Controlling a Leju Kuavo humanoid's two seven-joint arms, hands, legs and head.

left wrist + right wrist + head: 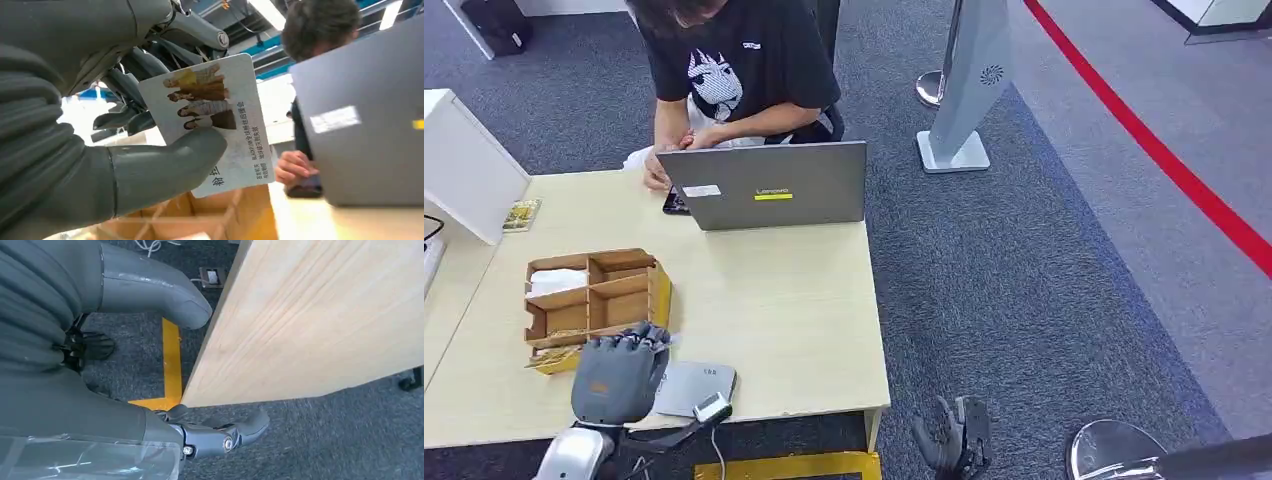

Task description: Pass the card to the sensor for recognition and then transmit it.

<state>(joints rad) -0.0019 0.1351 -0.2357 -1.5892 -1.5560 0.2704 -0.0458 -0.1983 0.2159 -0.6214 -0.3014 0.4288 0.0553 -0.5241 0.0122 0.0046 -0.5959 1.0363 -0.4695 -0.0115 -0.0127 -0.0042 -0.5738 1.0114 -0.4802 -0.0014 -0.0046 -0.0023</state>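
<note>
The left hand [619, 375] holds the card [212, 122] pinched between its thick thumb and the darker fingers [131, 102] behind it, so the fingers are clamped on the card. In the head view that hand hovers just above the grey sensor pad [694, 386], which lies flat on the worktop [794, 300] near its front edge, beside the cardboard box [596, 300].

The grip looks thin: the thumb covers only one lower corner of the card, and most of the card stands free and tilted. A quick turn of the wrist could let it pivot or slip out, and it would likely drop into a compartment of the box or off the front edge past the sensor pad.

The card's face also stands steeply to the sensor pad; unless it is brought flat and close, I judge the reading may fail.

The small device [713, 407] and its cable at the sensor pad's near corner belong to the left wrist's own camera and move with the hand.

The right hand [952, 435] hangs beyond the worktop's corner, fingers loosely curled on nothing.

A person [734, 60] sits behind the laptop [769, 185], well away from the sensor pad.
</note>
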